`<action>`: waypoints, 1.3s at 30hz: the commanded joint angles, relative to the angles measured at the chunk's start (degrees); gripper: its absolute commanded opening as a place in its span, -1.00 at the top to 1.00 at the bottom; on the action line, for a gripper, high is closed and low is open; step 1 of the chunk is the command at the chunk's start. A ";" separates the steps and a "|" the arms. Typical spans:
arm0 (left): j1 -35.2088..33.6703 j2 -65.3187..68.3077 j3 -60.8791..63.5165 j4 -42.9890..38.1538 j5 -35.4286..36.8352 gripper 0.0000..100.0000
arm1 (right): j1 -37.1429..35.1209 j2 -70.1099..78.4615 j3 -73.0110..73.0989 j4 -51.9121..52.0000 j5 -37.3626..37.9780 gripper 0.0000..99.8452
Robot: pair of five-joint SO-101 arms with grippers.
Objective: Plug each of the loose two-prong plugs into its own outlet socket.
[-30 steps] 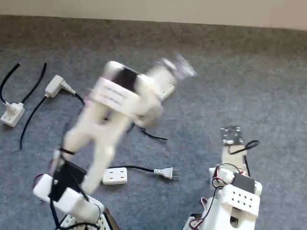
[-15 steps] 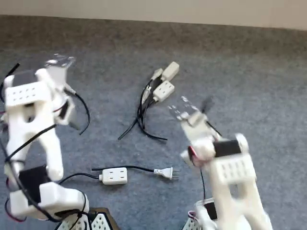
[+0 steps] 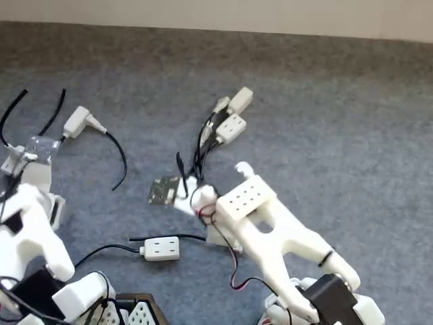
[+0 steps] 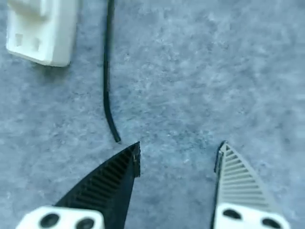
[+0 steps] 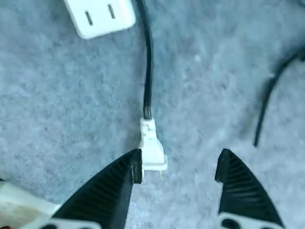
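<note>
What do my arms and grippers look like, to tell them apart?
The left arm and right arm are white plastic with black motor blocks and thin wires. The left gripper has one black ribbed finger and one pale grey one; the right gripper has two black ribbed fingers.

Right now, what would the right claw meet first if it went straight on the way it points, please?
Probably the white two-prong plug, lying inside one finger of the open right claw, or the grey carpet; depth is unclear.
</note>
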 commanded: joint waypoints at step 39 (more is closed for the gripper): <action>-3.74 -1.63 11.91 -20.04 -0.88 0.51 | -5.85 -0.40 18.51 -19.56 -5.98 0.81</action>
